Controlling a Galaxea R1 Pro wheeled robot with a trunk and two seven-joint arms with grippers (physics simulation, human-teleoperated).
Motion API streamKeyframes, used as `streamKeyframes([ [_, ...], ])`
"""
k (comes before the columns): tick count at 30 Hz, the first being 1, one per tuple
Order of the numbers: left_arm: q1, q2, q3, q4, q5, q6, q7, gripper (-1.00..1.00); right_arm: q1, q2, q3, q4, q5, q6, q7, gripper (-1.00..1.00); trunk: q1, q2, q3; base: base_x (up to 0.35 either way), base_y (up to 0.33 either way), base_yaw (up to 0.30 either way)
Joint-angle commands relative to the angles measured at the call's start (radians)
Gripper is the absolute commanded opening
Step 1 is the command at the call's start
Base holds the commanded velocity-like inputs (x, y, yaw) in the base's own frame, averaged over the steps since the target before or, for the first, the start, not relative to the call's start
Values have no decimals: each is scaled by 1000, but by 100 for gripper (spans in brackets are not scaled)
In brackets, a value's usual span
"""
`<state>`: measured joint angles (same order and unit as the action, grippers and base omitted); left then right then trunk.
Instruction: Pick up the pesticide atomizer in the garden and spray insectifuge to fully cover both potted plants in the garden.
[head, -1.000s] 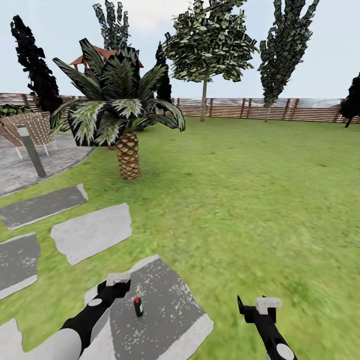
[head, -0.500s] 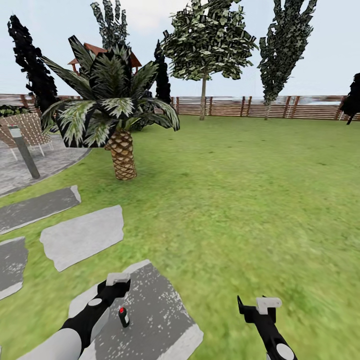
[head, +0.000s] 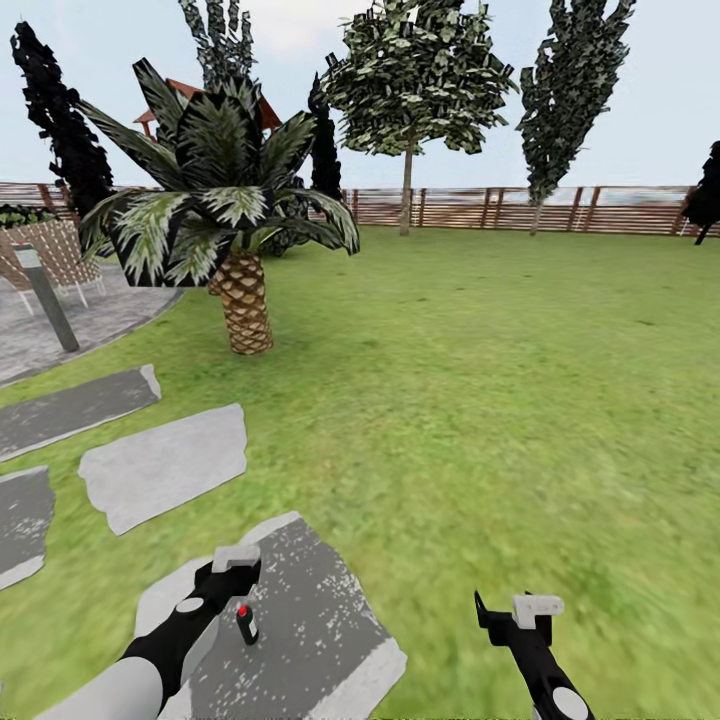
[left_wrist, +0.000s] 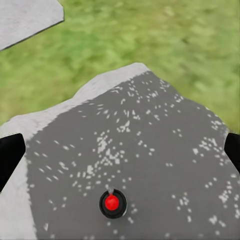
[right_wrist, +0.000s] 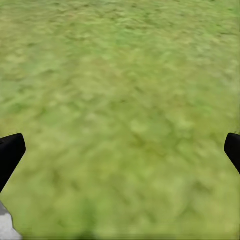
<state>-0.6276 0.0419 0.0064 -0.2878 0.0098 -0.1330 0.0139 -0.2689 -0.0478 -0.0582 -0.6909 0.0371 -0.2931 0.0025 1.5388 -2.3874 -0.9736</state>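
The pesticide atomizer (head: 246, 623) stands upright on a dark, white-speckled stepping stone (head: 310, 620) in the garden lawn (head: 480, 400). It is a slim dark bottle with a red mark on top. My left gripper (head: 236, 563) hovers just above and beside it, apart from it. The left wrist view looks down on the atomizer's (left_wrist: 112, 203) red top, and my left gripper (left_wrist: 120, 152) is open there, its fingertips (left_wrist: 10, 156) spread wide. My right gripper (head: 530, 607) hangs over bare grass, and the right wrist view shows this gripper (right_wrist: 120, 150) open and empty. The potted plants are out of view.
A tall palm (head: 235, 240) stands on the lawn at the left. More grey stepping stones (head: 165, 465) lie left of me. A paved patio (head: 60, 320) with a post and a chair lies at the far left. A slatted fence (head: 520, 208) and trees close the back.
The whole picture has shifted left, so the camera has moved. The atomizer now sits closer beside my left gripper in the head view. Both arms hold the same pose.
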Motion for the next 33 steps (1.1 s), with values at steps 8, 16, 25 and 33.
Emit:
streamKeyframes([
  [8, -1, 0, 0, 1, 1, -4, 1, 100, -1, 0, -2, 1, 4, -3, 0, 100, 31, -57, -38, 0, 0, 0],
  [16, -1, -1, 0, 1, 1, -4, 1, 100, -1, 0, -2, 1, 3, -3, -1, 100, 61, -113, -76, 0, 0, 0],
  [25, 0, 0, 1, 1, 1, -5, 2, 100, 0, 0, -2, 1, 4, -3, 0, 100, 65, -115, -125, 0, 0, 0],
  [33, 0, 1, 1, 1, 2, -14, 3, 100, 0, 0, -2, 1, 4, -3, 0, 100, 69, -117, -168, 0, 0, 9],
])
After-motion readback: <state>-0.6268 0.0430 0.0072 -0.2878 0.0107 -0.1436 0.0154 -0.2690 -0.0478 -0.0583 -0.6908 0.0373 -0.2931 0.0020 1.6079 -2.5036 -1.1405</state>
